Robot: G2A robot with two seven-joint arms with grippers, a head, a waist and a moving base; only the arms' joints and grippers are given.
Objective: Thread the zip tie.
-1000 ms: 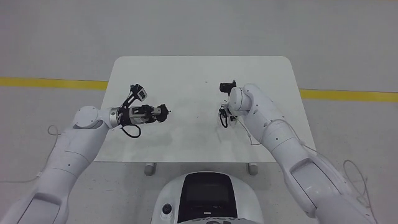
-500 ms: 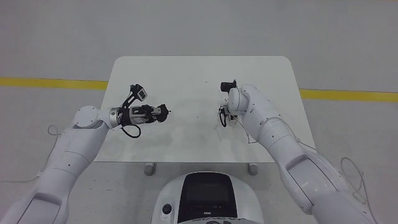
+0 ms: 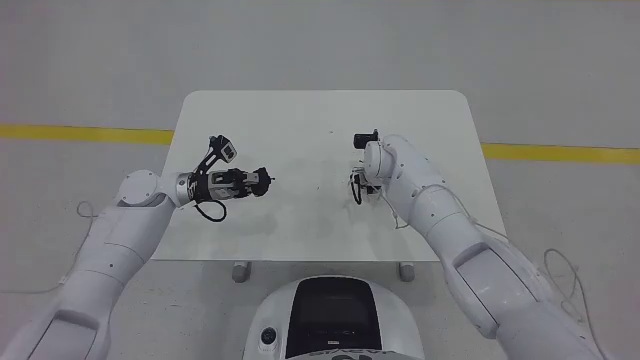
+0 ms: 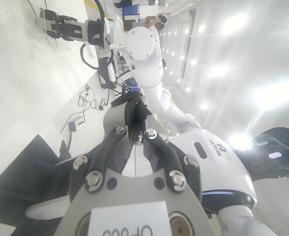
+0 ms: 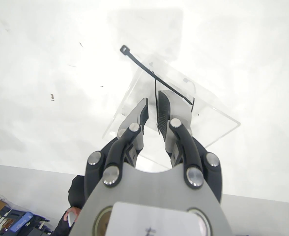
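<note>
Both hold position: left fingers (image 4: 115, 119) closed, right fingers (image 5: 163, 109) slightly apart around zip tie (image 5: 144, 67); right arm (image 3: 430, 205) shifted

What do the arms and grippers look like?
Left arm and right arm: glossy white rounded shells. Left gripper and right gripper: grey metal bodies, black linkages, silver pins, ridged black pads, white label. A black cable loops at each wrist.

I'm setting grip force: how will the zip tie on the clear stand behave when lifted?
The zip tie is a thin strap, so probably light. It lies nearly straight across the clear stand, suggesting it is springy rather than limp, though it would likely bend when pushed endwise. Being so narrow, it may slip or twist between the pads of the right claw.
</note>
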